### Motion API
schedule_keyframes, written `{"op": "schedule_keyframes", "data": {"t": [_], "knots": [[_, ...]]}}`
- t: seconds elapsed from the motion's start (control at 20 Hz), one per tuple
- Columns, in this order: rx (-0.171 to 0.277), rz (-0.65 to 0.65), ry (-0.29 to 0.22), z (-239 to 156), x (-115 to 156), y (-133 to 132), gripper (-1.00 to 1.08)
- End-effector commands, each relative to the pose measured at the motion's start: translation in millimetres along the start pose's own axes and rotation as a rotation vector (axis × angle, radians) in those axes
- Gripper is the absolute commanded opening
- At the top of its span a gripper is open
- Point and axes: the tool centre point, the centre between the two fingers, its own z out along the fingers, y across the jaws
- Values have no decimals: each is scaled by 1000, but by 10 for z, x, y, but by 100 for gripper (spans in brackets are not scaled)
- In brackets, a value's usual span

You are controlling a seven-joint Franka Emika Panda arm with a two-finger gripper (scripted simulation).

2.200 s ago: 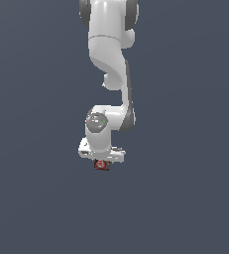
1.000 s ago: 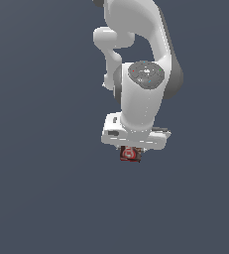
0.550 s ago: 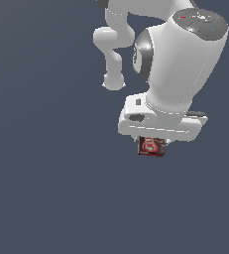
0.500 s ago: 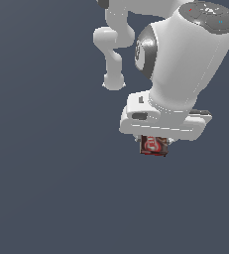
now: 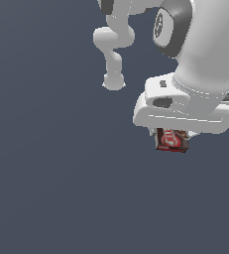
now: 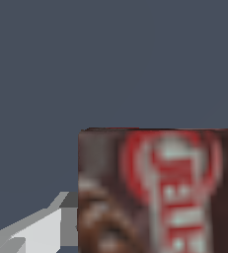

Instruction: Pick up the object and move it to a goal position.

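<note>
One white gripper (image 5: pixel 174 135) fills far more of the exterior view than half a second ago, having shifted toward that view's right. It stays clamped on the dark brown block (image 5: pixel 172 140), which hangs just beneath the hand. In the wrist view the block (image 6: pixel 157 190) looms beside one pale finger (image 6: pixel 34 230).

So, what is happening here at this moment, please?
A white robot arm is carrying a small dark brown block with a red-and-white label. The block hangs just under the white gripper, which is closed on it, and it is lifted clear of the plain grey background. In the wrist view the block fills much of the picture, with one grey finger beside it. No goal mark is visible in either view, so how far it is from its target cannot be told.
</note>
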Motion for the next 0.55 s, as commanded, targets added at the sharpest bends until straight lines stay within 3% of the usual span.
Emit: {"op": "schedule_keyframes", "data": {"t": [0.0,0.5], "knots": [[0,1,-1,-62,14,-41,-100],[0,1,-1,-151,38,-103,-100]]}}
